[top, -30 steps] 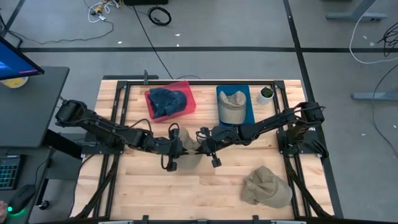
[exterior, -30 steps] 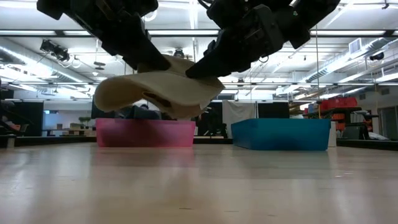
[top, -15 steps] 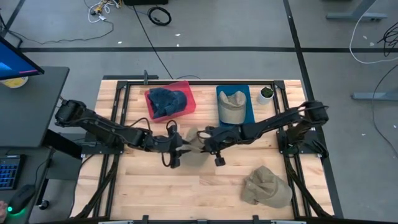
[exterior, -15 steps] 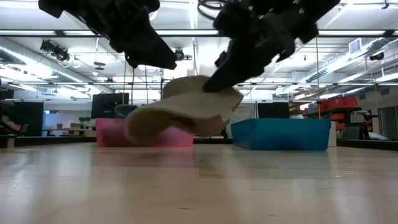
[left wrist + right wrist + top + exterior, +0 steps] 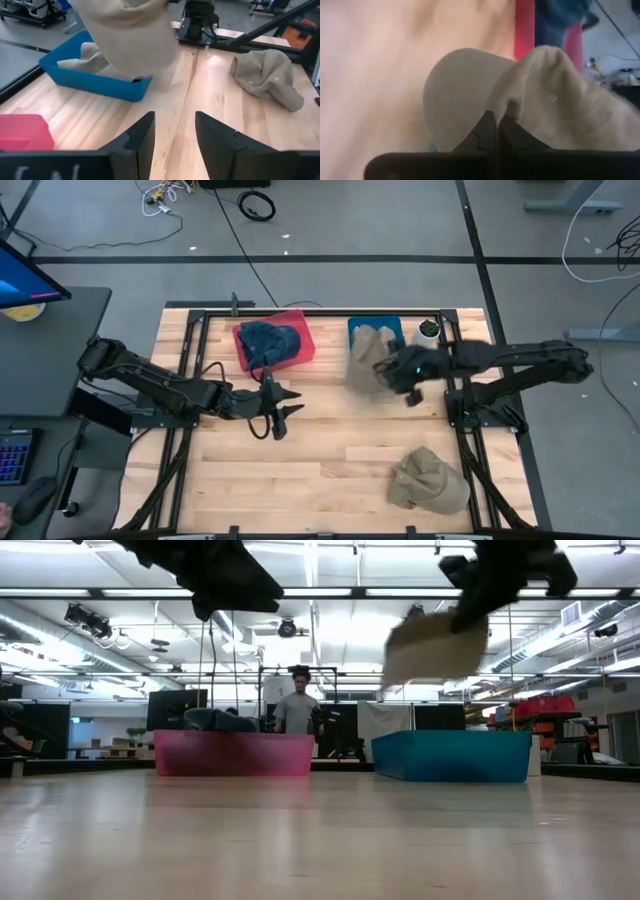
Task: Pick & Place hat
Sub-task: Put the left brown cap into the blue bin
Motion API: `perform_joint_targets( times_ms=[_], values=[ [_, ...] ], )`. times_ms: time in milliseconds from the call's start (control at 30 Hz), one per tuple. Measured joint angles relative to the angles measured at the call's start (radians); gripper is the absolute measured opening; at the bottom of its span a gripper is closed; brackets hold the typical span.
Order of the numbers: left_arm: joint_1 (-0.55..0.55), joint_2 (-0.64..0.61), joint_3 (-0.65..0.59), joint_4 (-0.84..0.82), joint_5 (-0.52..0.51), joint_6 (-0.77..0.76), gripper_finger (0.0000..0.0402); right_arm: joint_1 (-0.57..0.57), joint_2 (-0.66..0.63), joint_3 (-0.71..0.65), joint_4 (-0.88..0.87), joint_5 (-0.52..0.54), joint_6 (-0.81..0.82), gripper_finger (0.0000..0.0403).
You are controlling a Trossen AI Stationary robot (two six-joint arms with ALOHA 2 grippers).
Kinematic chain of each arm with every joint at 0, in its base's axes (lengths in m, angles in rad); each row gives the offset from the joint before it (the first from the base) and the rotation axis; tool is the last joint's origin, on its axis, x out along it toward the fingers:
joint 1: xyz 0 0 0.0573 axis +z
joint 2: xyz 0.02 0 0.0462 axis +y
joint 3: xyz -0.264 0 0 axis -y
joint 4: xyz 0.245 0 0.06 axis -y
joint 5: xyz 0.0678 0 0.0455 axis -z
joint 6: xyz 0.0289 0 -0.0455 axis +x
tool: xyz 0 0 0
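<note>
A tan hat (image 5: 360, 367) hangs in the air at the near left corner of the blue bin (image 5: 395, 363), with my right gripper (image 5: 384, 370) shut on it. In the low view the hat (image 5: 436, 646) is well above the bin's wall (image 5: 452, 756). A second tan hat (image 5: 374, 340) lies inside the blue bin. My left gripper (image 5: 287, 408) stands open over mid-table, left of the hat, with nothing between its fingers (image 5: 215, 142). My right gripper pinches the hat's cloth (image 5: 512, 108) between its two shut fingers, where the crown (image 5: 555, 107) meets the brim (image 5: 457, 95). The fingers slant down from the table's right. The hat is lifted clear and hangs below the fingers.
A red bin (image 5: 297, 320) with a dark blue hat (image 5: 270, 340) stands at the far middle. Another tan hat (image 5: 430, 480) lies crumpled near the front right. A small white pot (image 5: 428, 330) sits right of the blue bin. A person (image 5: 296, 710) stands beyond the table.
My left gripper has opened, let go of the hat and risen a little. My right gripper has carried the hat up and toward the right and far edges, to the blue bin. The hat, earlier stretched between both grippers, now hangs from the right one alone.
</note>
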Motion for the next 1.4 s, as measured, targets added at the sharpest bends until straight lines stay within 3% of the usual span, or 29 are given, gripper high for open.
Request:
perform_joint_targets(
  times_ms=[100,233,400,567,700,833,967,1100,1400],
  values=[
    [0.000,0.003,0.000,0.001,0.000,-0.003,0.0140,-0.103,-0.031,0.000,-0.107,0.002,-0.209,0.0002],
    [0.000,0.003,0.000,0.002,0.000,-0.008,0.0140,-0.250,-0.024,0.000,-0.092,-0.055,-0.433,0.0001],
    [0.000,0.003,0.000,0.000,0.000,-0.008,0.0140,-0.414,0.038,-0.001,-0.095,-0.217,-0.522,0.0001],
    [0.000,0.003,0.000,0.001,0.000,-0.008,0.0140,-0.496,0.128,-0.002,-0.094,-0.397,-0.588,0.0000],
    [0.000,0.003,0.000,-0.002,0.000,-0.008,0.0140,-0.512,0.199,-0.002,-0.051,-0.356,-0.600,0.0000],
    [0.000,0.004,-0.001,-0.015,0.001,-0.009,0.0140,-0.516,0.271,-0.001,-0.013,-0.402,-0.542,0.0004],
    [0.000,0.004,-0.001,-0.022,0.001,-0.008,0.0140,-0.518,0.329,-0.001,-0.016,-0.400,-0.403,0.0025],
    [0.000,0.004,-0.001,-0.031,0.001,-0.009,0.0140,-0.520,0.355,-0.001,-0.016,-0.386,-0.391,0.0049],
    [0.000,0.004,-0.001,-0.038,0.001,-0.009,0.0140,-0.516,0.353,-0.001,0.018,-0.152,-0.389,0.0092]
  ],
)
